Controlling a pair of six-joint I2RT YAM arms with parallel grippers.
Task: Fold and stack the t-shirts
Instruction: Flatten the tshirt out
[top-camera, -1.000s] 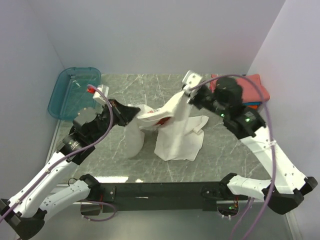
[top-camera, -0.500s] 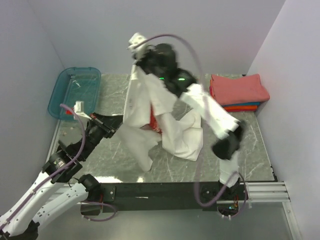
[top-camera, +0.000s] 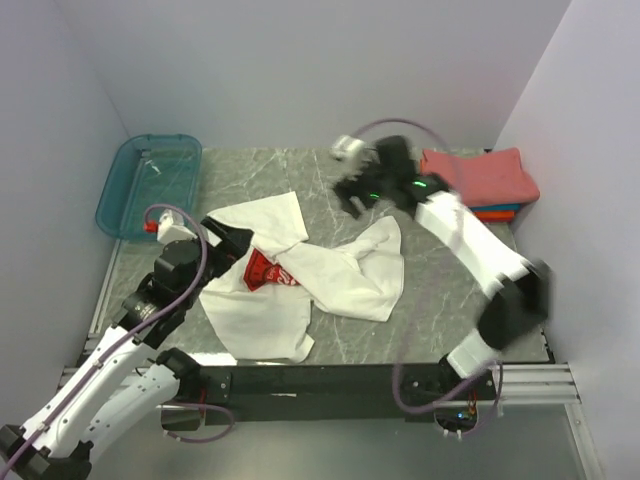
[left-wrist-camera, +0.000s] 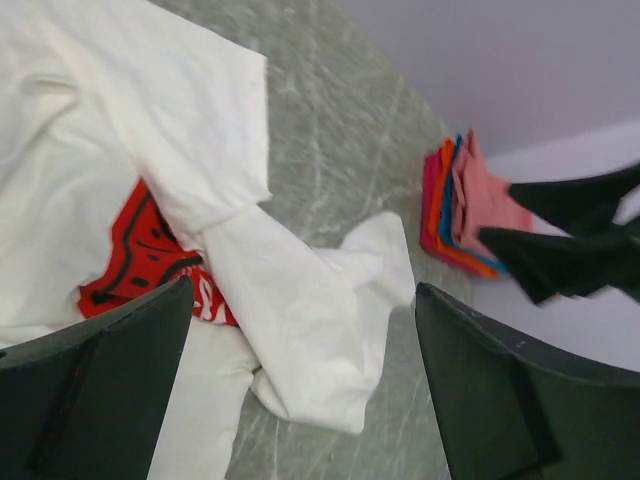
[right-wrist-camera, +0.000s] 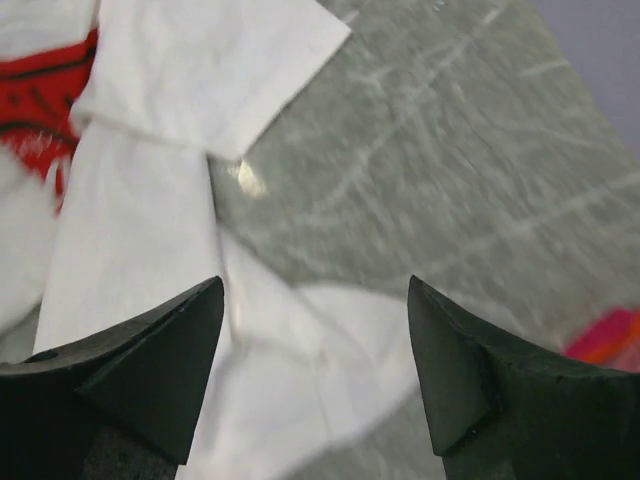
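Observation:
A white tee (top-camera: 345, 275) with a red chest print (top-camera: 266, 270) lies loose and crumpled across the middle of the table, one sleeve (top-camera: 262, 215) spread toward the back left. My left gripper (top-camera: 233, 241) hovers over the tee's left side, open and holding nothing. Its wide-apart jaws frame the tee (left-wrist-camera: 300, 300) in the left wrist view (left-wrist-camera: 305, 290). My right gripper (top-camera: 352, 198) hangs open above the tee's back right part (right-wrist-camera: 300, 360), also holding nothing (right-wrist-camera: 315, 290). Folded coral, orange and blue tees (top-camera: 480, 180) are stacked at the back right (left-wrist-camera: 455, 205).
A teal plastic bin (top-camera: 150, 185) stands at the back left corner, just behind my left arm. White walls close in the table on three sides. The right arm stretches diagonally across the table's right half, in front of the stack.
Both grippers have opened and let go of the white tee, which dropped from hanging in the air onto the table. The right arm has swung down toward the front.

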